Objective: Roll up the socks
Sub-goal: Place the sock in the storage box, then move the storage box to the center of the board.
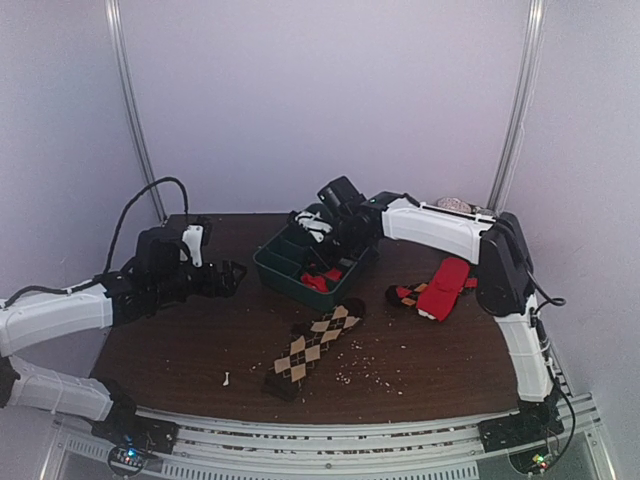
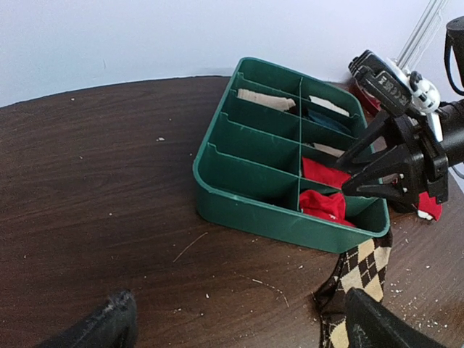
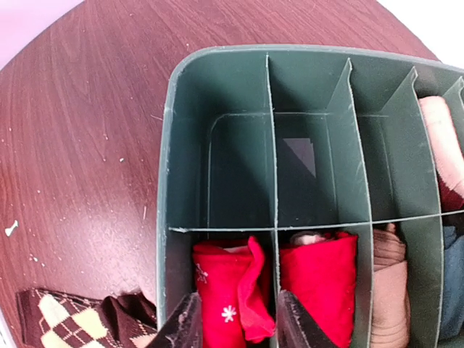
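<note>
A dark brown sock with tan argyle diamonds [image 1: 315,345] lies flat on the table in front of the green divided tray [image 1: 270,268]. It also shows in the left wrist view [image 2: 362,272] and the right wrist view [image 3: 65,322]. Two red rolls sit in the tray's near compartments: one with white snowflakes [image 3: 225,304], one with a pale end showing [image 3: 319,279]. My right gripper [image 3: 235,326] is open, its fingers either side of the snowflake roll. My left gripper [image 2: 243,333] is wide open and empty, low over the table left of the tray.
A plain red sock on a dark red-marked one [image 1: 440,288] lies at the right. Tan [image 3: 391,290] and pink [image 3: 438,138] rolls fill other tray compartments. Crumbs and a small white bit [image 1: 226,379] dot the table. Metal posts stand at the back corners.
</note>
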